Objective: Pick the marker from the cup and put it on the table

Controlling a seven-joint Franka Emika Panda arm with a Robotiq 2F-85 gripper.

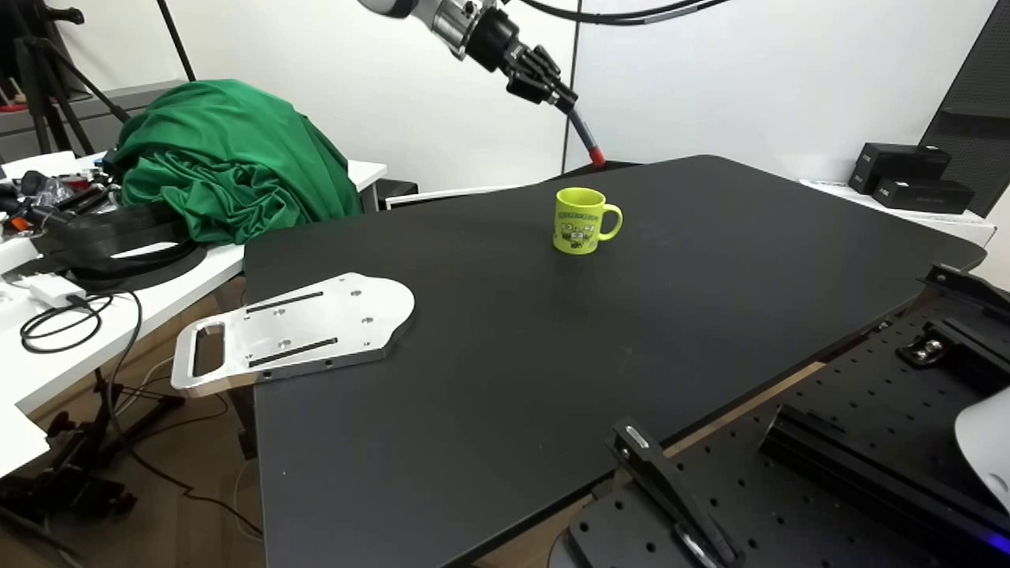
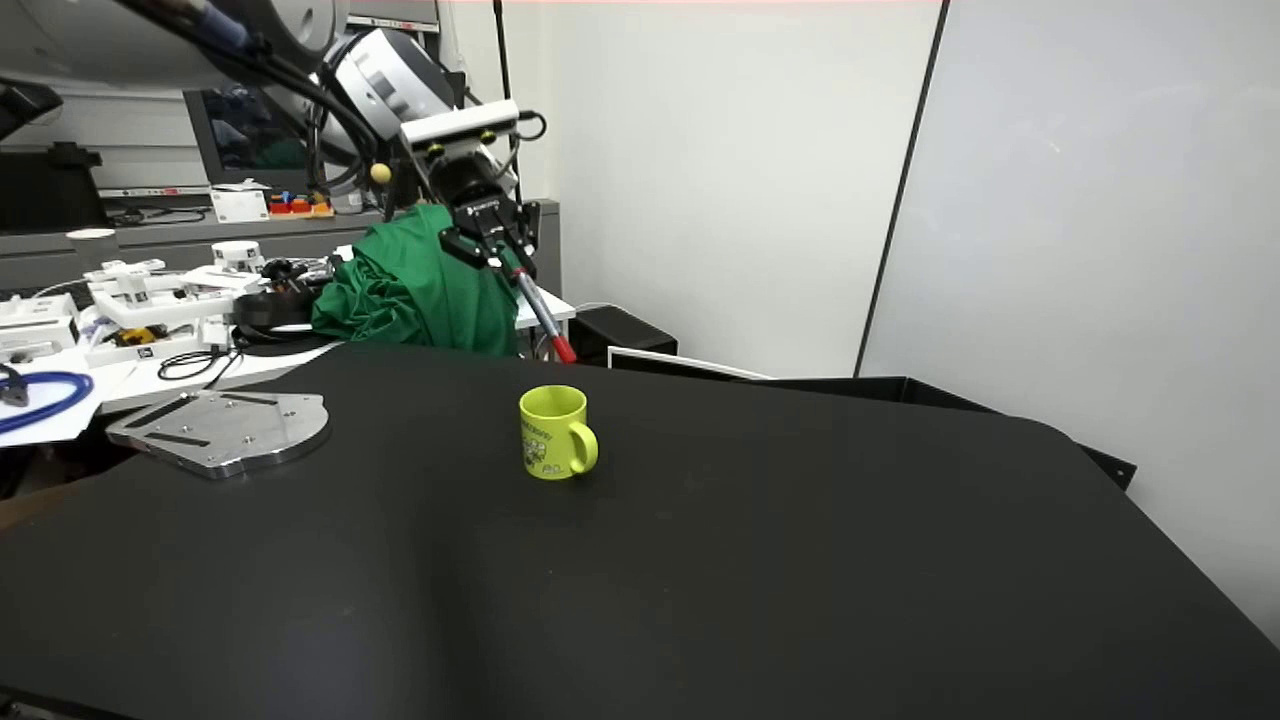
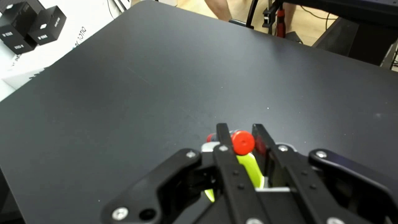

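Observation:
The marker, a thin grey stick with red ends, slants down from my gripper in both exterior views (image 1: 582,131) (image 2: 543,314). In the wrist view its near red end (image 3: 243,142) sits between the fingers. My gripper (image 1: 563,99) is shut on the marker near its upper end and holds it in the air, outside the cup; the gripper also shows in an exterior view (image 2: 513,262). The yellow-green cup (image 1: 578,229) stands upright on the black table (image 1: 473,426), handle to the side. It also shows in an exterior view (image 2: 548,445), and partly behind the fingers in the wrist view (image 3: 252,171).
A flat silver metal plate (image 1: 316,319) lies on the table's edge, partly overhanging. A green cloth heap (image 1: 229,158) lies on the cluttered white table (image 1: 158,315) beside it. Black boxes (image 1: 907,177) stand beyond the far edge. A white wall (image 2: 740,180) rises behind the table.

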